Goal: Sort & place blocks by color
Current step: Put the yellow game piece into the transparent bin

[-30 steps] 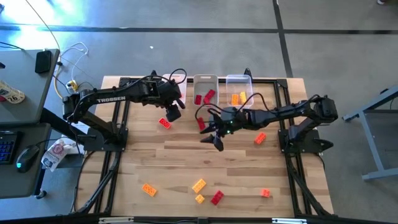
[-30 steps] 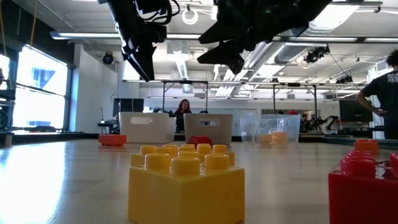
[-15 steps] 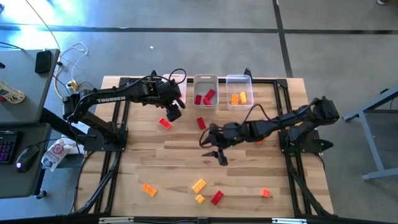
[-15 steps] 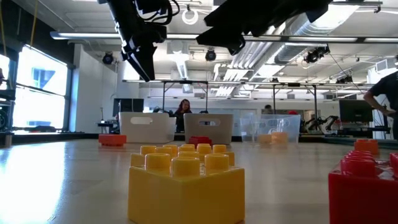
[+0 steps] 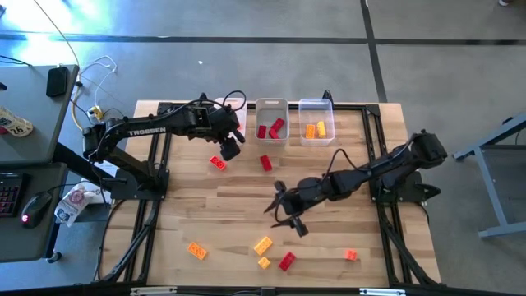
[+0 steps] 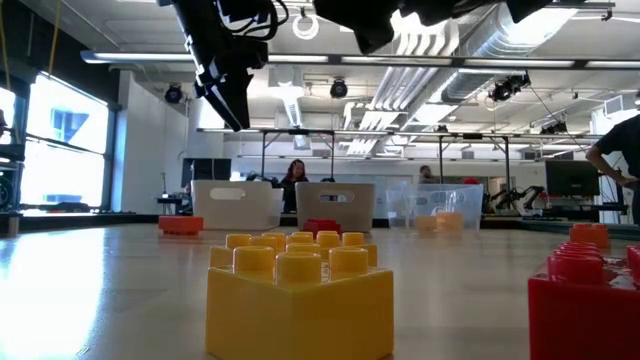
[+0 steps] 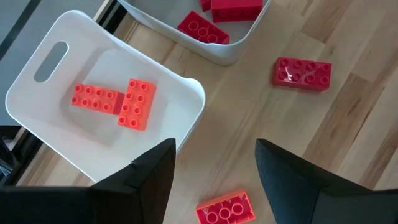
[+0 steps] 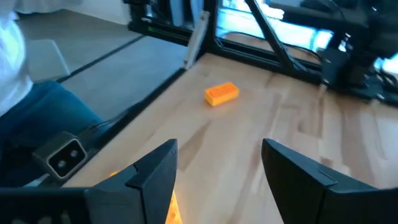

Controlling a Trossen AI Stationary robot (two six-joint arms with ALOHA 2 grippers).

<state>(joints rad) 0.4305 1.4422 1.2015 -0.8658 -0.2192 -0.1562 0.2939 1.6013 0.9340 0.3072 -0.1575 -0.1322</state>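
Blocks lie scattered on the wooden table [image 5: 205,205]: a red one [image 5: 265,162] and an orange-red one [image 5: 218,163] near the bins, and orange [image 5: 196,250], yellow [image 5: 263,244], red [image 5: 286,261] and orange [image 5: 351,256] ones near the front edge. My left gripper [image 5: 228,148] hangs open above the orange-red block [image 7: 225,208], holding nothing. My right gripper [image 5: 286,215] is open and holds nothing at mid-table, behind the yellow block. Its wrist view looks toward the orange block [image 8: 222,93].
Three bins stand at the far edge: a white one [image 7: 37,106] with two orange-red blocks, a middle one [image 5: 272,105] with red blocks, and a clear one [image 5: 316,105] with orange and yellow blocks. A black frame [image 5: 156,164] runs along the table's sides. People show beyond the table.
My right gripper has swung from near the bins toward the table's near edge, rolling as it went, and now hangs just behind the front group of blocks. It holds nothing. No block has moved.
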